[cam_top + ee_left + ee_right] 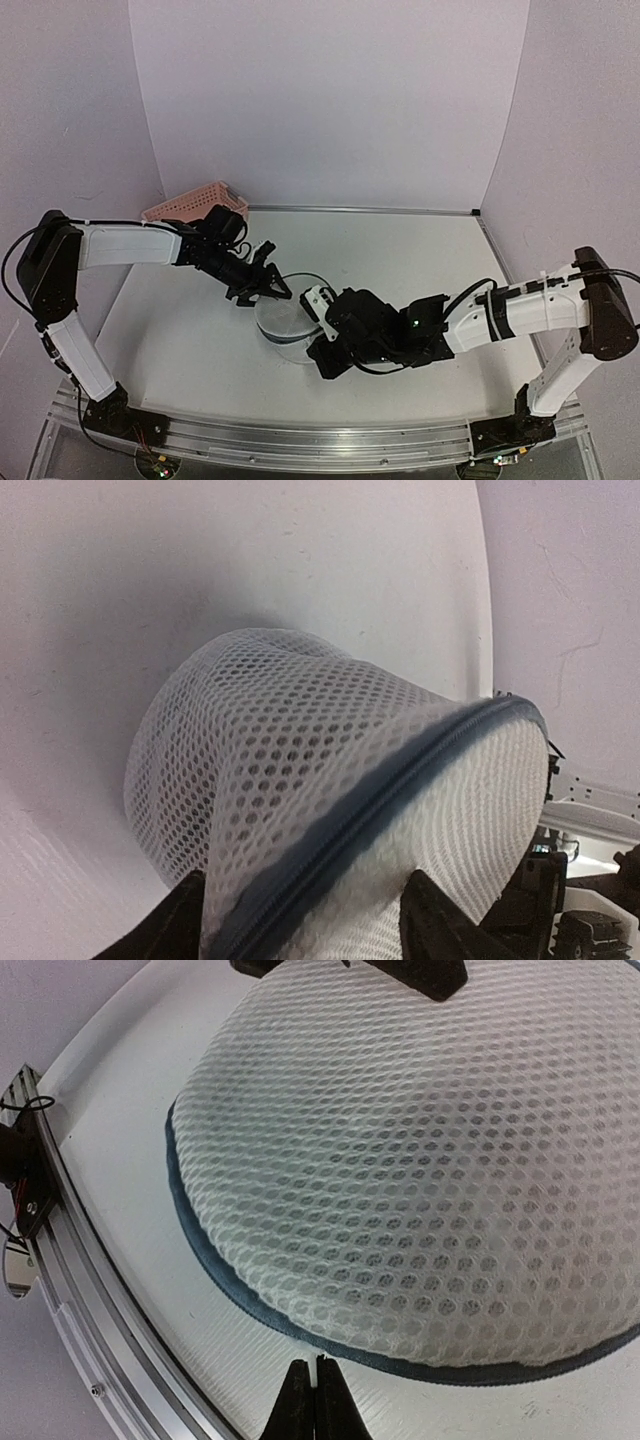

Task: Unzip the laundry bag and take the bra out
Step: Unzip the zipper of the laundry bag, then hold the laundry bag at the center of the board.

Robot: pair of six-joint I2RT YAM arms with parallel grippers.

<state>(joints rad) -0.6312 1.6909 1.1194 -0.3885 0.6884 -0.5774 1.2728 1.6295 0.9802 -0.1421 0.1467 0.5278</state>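
Note:
The laundry bag (282, 322), a white mesh drum with a dark grey zip rim, sits mid-table. My left gripper (264, 287) is open at its far-left edge. In the left wrist view its fingers (175, 920) straddle the rim, with the bag (300, 750) filling the gap between them. My right gripper (315, 355) is at the bag's near rim. In the right wrist view it (316, 1385) is shut on a thin white tab just below the zip rim (230, 1280). The zip looks closed there. The bra is hidden.
A pink lattice basket (190, 205) stands at the back left against the wall. The metal rail (70, 1290) of the table's near edge runs some way from my right gripper. White walls enclose the table on three sides.

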